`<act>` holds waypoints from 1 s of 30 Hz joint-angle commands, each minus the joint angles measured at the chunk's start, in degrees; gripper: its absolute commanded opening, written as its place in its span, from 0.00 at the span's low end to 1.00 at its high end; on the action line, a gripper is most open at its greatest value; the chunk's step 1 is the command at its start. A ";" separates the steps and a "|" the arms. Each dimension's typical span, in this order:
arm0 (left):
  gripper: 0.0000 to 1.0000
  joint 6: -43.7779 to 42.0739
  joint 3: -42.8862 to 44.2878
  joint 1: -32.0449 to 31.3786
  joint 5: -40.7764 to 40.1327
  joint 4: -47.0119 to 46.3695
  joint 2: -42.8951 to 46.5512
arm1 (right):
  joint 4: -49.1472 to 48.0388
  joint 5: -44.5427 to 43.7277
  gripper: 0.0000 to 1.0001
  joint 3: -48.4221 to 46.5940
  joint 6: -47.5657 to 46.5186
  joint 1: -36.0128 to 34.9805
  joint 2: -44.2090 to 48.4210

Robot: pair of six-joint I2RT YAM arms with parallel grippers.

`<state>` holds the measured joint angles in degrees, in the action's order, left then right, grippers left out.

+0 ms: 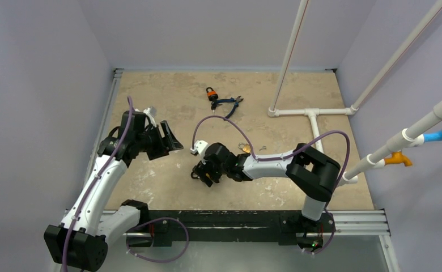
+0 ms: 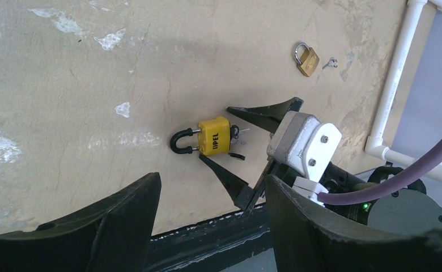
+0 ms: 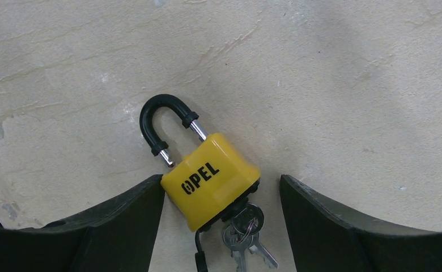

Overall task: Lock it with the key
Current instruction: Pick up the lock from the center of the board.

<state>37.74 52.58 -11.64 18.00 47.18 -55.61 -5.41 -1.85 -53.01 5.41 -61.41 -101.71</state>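
Note:
A yellow padlock (image 3: 213, 178) with a black-sleeved shackle (image 3: 162, 116) lies flat on the table. Both metal legs of the shackle show outside the body. A bunch of keys (image 3: 247, 232) hangs from the padlock's bottom, one key in the keyhole. My right gripper (image 3: 221, 180) is open, one finger on each side of the padlock's body, the left finger touching or nearly touching it. The left wrist view shows the same padlock (image 2: 214, 136) between the right fingers (image 2: 264, 113). My left gripper (image 1: 170, 139) is open and empty, held above the table to the padlock's left.
A small brass padlock (image 2: 306, 59) and a loose key (image 2: 331, 62) lie behind the right arm. An orange padlock (image 1: 211, 93) and blue-handled pliers (image 1: 230, 103) lie at the back. White pipes (image 1: 312, 112) stand at the right. A black rail (image 1: 236, 218) runs along the near edge.

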 commanded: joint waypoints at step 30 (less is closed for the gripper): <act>0.41 2.96 -13.18 -0.34 18.66 -13.20 -4.88 | -11.12 8.70 0.07 8.16 8.28 1.69 17.98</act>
<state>39.94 39.29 -11.66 31.42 37.65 -61.39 -10.57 4.78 -44.58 11.99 -60.47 -89.56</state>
